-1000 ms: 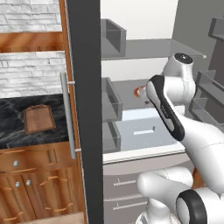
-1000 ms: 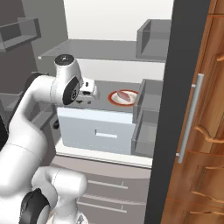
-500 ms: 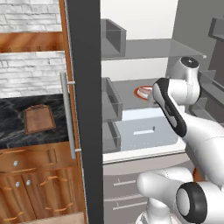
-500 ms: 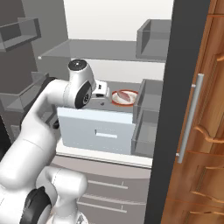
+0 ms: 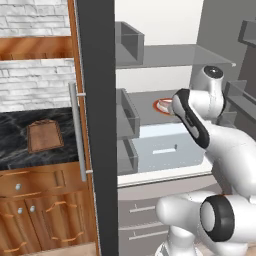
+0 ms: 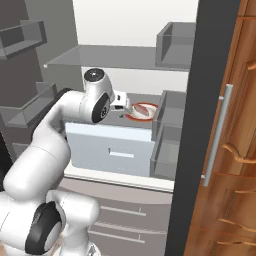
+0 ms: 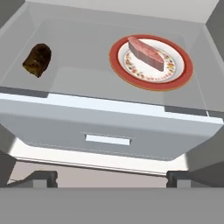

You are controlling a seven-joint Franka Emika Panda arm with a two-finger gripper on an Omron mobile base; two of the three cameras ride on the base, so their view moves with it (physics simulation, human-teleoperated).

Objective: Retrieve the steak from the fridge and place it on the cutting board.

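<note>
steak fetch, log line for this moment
phase: reach | hand: open, empty | steak: on plate, fridge shelf | cutting board: bare

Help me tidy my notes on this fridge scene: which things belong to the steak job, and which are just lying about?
For the job: steak, fridge, cutting board, open pincer.

Just lying about: red-rimmed plate under the steak, dark brown lump on the same shelf, fridge drawer.

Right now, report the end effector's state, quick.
End effector: open, jaws spread wide, holding nothing; it is above the fridge drawer, short of the steak on its plate.
</note>
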